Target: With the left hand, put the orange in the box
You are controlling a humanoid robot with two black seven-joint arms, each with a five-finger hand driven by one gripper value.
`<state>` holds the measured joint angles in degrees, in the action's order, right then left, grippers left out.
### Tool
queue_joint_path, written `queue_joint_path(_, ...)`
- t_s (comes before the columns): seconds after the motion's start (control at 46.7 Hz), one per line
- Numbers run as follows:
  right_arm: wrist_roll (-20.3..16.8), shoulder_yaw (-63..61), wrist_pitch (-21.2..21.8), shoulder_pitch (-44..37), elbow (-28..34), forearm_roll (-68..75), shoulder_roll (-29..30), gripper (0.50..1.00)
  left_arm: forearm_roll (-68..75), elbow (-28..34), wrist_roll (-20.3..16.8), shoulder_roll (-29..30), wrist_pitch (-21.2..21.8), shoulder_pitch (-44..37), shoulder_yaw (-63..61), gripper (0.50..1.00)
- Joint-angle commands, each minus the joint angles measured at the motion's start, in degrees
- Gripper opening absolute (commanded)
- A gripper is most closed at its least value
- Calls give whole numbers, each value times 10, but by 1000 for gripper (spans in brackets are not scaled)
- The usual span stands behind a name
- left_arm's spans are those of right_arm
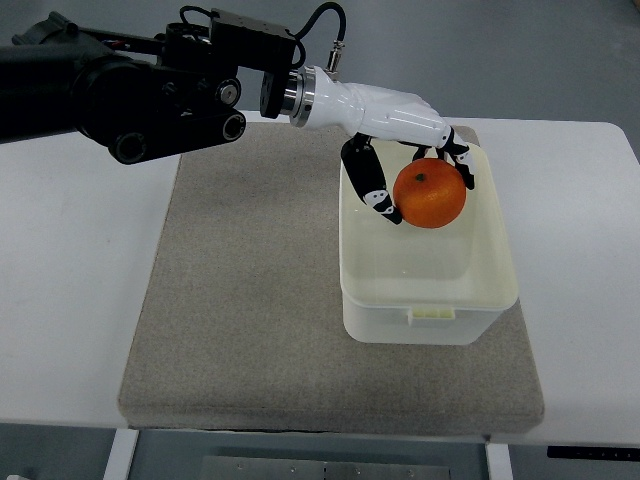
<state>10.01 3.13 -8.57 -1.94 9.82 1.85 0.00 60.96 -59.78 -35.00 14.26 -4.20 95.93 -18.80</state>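
While the left hand [405, 150] reaches in from the far left, its black-tipped fingers [372, 190] curl around a round, glossy orange [430, 193] with a small dark stem dimple on top. Held this way, the orange sits over the far end of a pale, open plastic box [430, 300], which rests on a grey mat [240, 300] covering a white table [70, 250].
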Motion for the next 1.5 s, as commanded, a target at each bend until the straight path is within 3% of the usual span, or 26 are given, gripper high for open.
queue_joint_path(0.0, -1, 0, 0, 0, 0, 0, 0, 926, 6, 5, 0, -7, 0, -7, 0, 500)
queue_joint_path(0.385, 0, 0, 0, 0, 0, 0, 0, 926, 5, 20, 0, -20, 0, -40, 3, 500)
queue_joint_path(0.449, 0, 0, 0, 0, 0, 0, 0, 926, 5, 21, 0, -20, 0, -45, 3, 542)
queue_joint_path(0.599, 0, 0, 0, 0, 0, 0, 0, 926, 1, 20, 0, -20, 0, -50, 3, 722)
queue_joint_path(0.728, 0, 0, 0, 0, 0, 0, 0, 926, 0, 21, 0, -20, 0, -51, 3, 735)
queue_joint_path(0.942, 0, 0, 0, 0, 0, 0, 0, 926, 0, 24, 0, -19, -2, -52, 0, 823)
queue_joint_path(1.07, 0, 0, 0, 0, 0, 0, 0, 926, 0, 24, 0, -17, -4, -52, 0, 851)
queue_joint_path(1.155, 0, 0, 0, 0, 0, 1, 0, 926, -1, 25, 0, -17, -4, -52, 0, 928)
queue_joint_path(1.241, 0, 0, 0, 0, 0, 0, 0, 926, -2, 27, 0, -16, -4, -52, 0, 960)
queue_joint_path(1.476, 0, 0, 0, 0, 0, 0, 0, 926, -3, 33, 0, -15, -2, -57, 5, 964)
